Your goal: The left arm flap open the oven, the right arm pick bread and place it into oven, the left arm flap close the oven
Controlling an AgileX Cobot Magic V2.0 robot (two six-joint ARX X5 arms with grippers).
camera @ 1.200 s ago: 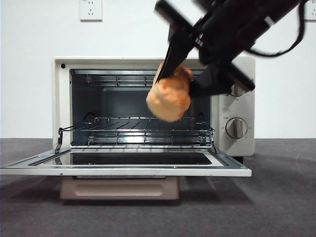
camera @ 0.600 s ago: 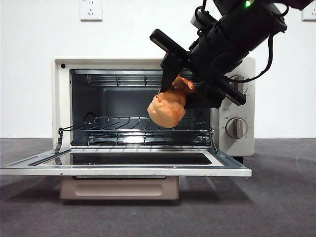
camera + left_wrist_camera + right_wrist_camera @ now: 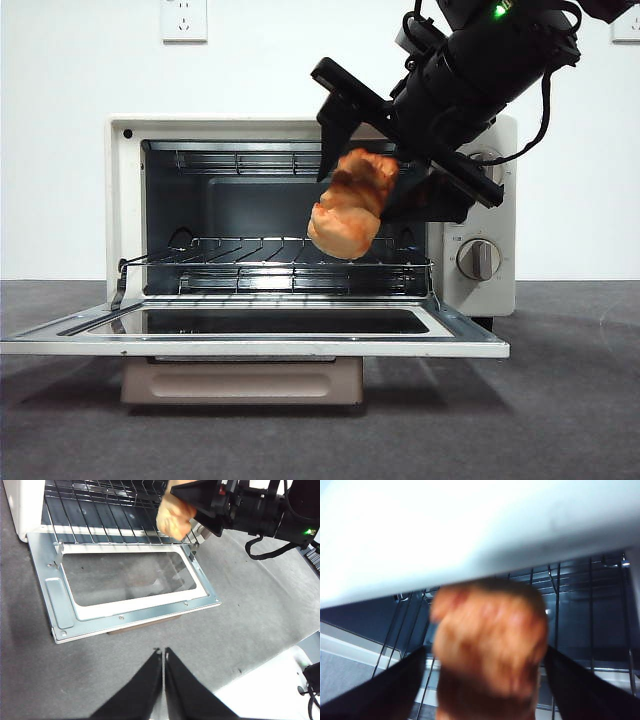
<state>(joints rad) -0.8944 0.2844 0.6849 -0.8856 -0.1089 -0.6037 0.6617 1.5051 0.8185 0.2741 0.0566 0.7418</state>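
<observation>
The cream-white oven (image 3: pixel 125 200) stands with its glass door (image 3: pixel 250 335) folded down flat and its wire rack (image 3: pixel 280 262) showing. My right gripper (image 3: pixel 375 195) comes in from the upper right, opening around the golden-orange bread (image 3: pixel 350 205), which hangs at the oven mouth just above the rack's right half. Seen from the right wrist, the bread (image 3: pixel 487 645) fills the space between the two jaws, with the rack (image 3: pixel 560 605) beyond it. In the left wrist view my left gripper (image 3: pixel 163 652) is shut and empty, back over the table in front of the open door (image 3: pixel 125 587); bread (image 3: pixel 174 515) and right arm (image 3: pixel 255 510) appear there too.
Two beige knobs (image 3: pixel 478 258) sit on the oven's right panel, partly behind the right arm. A wall socket (image 3: pixel 183 18) is on the white wall. Grey tabletop (image 3: pixel 560 400) surrounds the oven, and its pale edge (image 3: pixel 270 680) lies near the left gripper.
The right gripper has carried the bread slightly right and deeper toward the oven opening, and the bread has tilted more upright. The oven door stays down.
</observation>
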